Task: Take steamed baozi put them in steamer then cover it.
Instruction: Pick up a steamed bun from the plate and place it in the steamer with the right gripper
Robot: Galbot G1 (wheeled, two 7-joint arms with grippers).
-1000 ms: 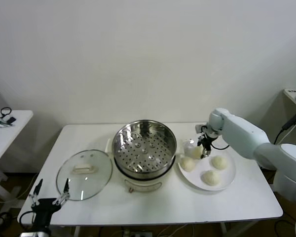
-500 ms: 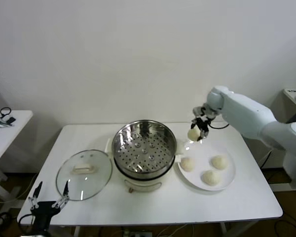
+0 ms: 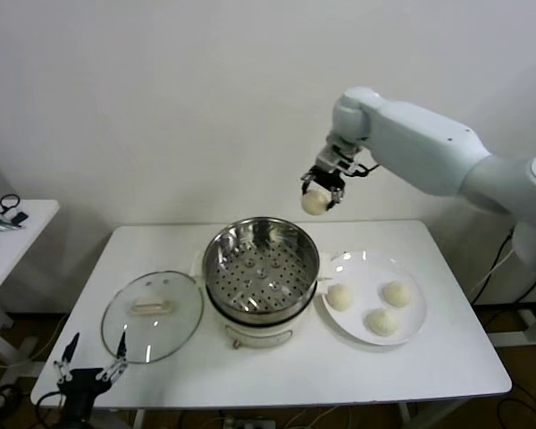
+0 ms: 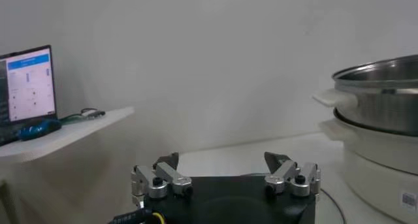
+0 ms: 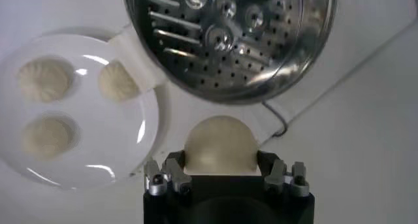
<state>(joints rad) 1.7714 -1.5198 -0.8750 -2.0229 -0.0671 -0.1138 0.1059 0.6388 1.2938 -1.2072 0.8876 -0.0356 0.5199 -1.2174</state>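
Head view: right gripper (image 3: 322, 191) hangs in the air above the steamer (image 3: 262, 268), toward its 1 o'clock rim, fingers pinching one baozi (image 3: 315, 201) between them. Three more baozi (image 3: 382, 321) lie on the white plate (image 3: 354, 266) at the steamer's 3 o'clock, touching its side. Inside the steamer the perforated tray holds nothing. The cover (image 3: 153, 315) lies flat on the table (image 3: 447, 357) at the steamer's 9 o'clock, handle up. Left gripper (image 3: 91, 359) is parked low at the table's near edge, at the cover's 7 o'clock, fingers spread wide apart.

Right wrist view: the held baozi (image 5: 220, 145) sits snug between both fingers (image 5: 164, 176).
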